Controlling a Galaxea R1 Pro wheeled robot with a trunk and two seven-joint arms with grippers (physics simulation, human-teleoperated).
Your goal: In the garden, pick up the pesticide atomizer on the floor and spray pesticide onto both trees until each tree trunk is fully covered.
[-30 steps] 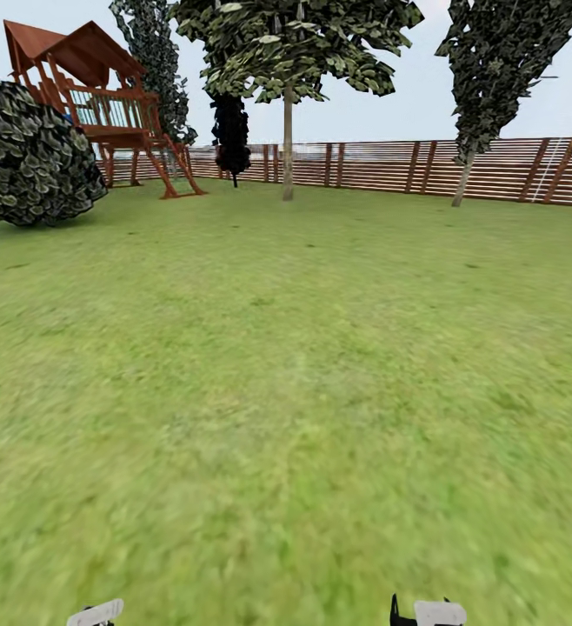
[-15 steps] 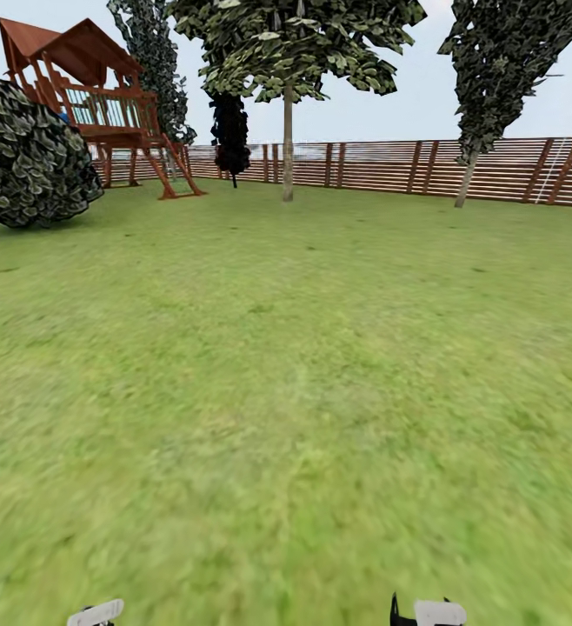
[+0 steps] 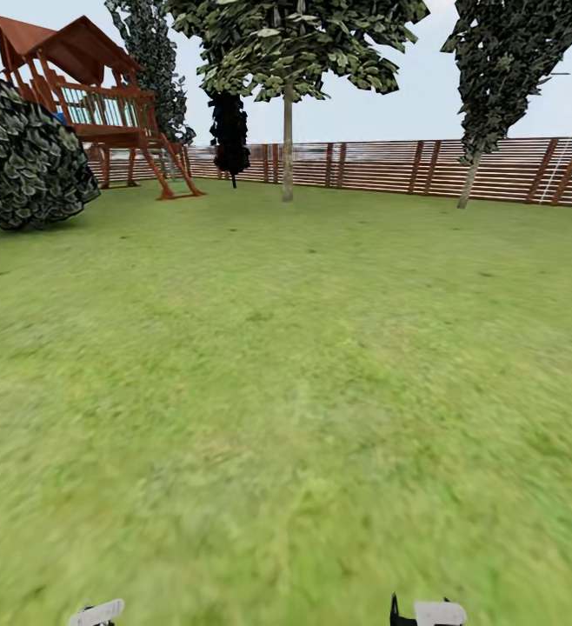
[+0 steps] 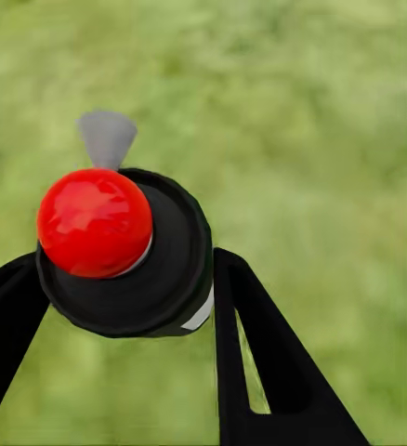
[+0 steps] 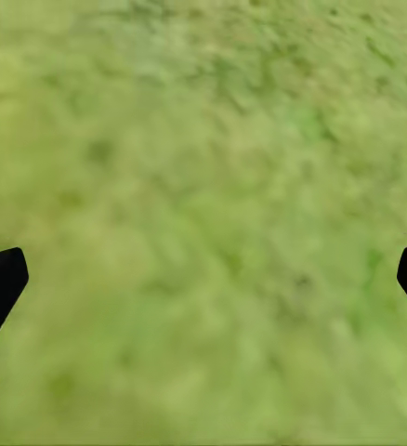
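Left gripper point(image 4: 120, 307) is clamped on the atomizer point(image 4: 124, 251), black fingers point(image 4: 259, 372) pressed against either side of its dark round body, red cap toward the lens and a grey nozzle point(image 4: 106, 137) poking out beyond it over blurred grass. So the sprayer is already off the floor and in hand. Right gripper point(image 5: 203, 279) has its jaws spread wide, only the two black tips at the edges of its wrist view, nothing between them but lawn.

Up in the head view, open lawn point(image 3: 286, 391) stretches ahead, and the trees stand far off by the fence point(image 3: 373, 165). One tree point(image 3: 288, 52) sits roughly dead ahead, its pale trunk point(image 3: 287, 148) upright; the other point(image 3: 503, 61) is off to the robot's right, its trunk point(image 3: 468, 178) leaning. Both are well apart from the grippers, whose white casings just peek in at the bottom edge. A round bush point(image 3: 25, 152) and a red play tower point(image 3: 95, 104) stand to the left, with a dark conifer point(image 3: 230, 130) between tower and centre tree.

My read: this is the carry leg. The upright trunk lies straight ahead, and the left arm carries the sprayer, so closing that gap comes first, then swinging the nozzle at the bark.

No containers around besides the sprayer itself; its contents can't be seen.
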